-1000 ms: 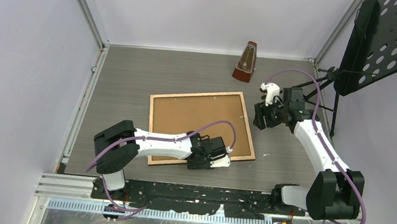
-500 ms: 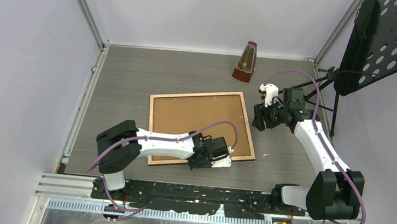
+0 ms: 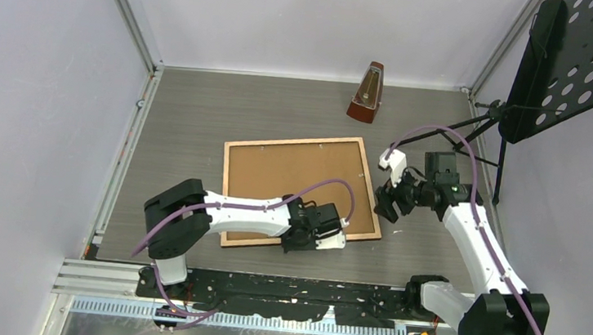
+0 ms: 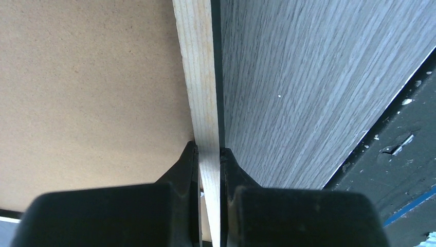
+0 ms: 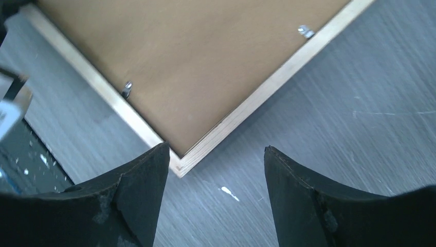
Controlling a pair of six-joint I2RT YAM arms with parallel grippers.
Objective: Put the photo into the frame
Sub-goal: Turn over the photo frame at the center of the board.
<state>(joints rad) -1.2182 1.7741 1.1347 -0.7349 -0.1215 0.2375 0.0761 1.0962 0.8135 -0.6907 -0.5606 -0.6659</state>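
Top camera: frame (image 3: 293,141) lies face down mid-table (image 3: 200,109), slightly skewed, brown hardboard backing (image 3: 292,175) uppermost. Left gripper (image 3: 295,245) sits at its near edge. Right gripper (image 3: 384,205) is just off the right edge, close to the near-right corner.

Left wrist camera gives me what the top view can't. Left gripper (image 4: 209,152) is pinched narrow on the frame's pale wood border (image 4: 198,77), one finger on the backing (image 4: 87,77) side, the other on the table (image 4: 298,77) side. From above, the wrist body covers that contact.

Right wrist camera: right gripper (image 5: 216,149) has jaws wide with nothing between them. The frame's corner (image 5: 270,85) shows in the gap. Two small metal tabs (image 5: 127,88) sit along the borders at the edge of the backing (image 5: 205,62). I can't tell whether the fingertips touch the table (image 5: 334,128). White speck (image 5: 229,193) on the wood grain near the corner.

Around: a metronome (image 3: 368,92) stands at the far side, well apart from the frame. A black perforated music stand (image 3: 582,64) is at far right, cut off by the picture edge. The left arm's purple cable (image 3: 332,186) loops over the backing.

Hidden: the frame's front face is down. I can't see the photo in any view.
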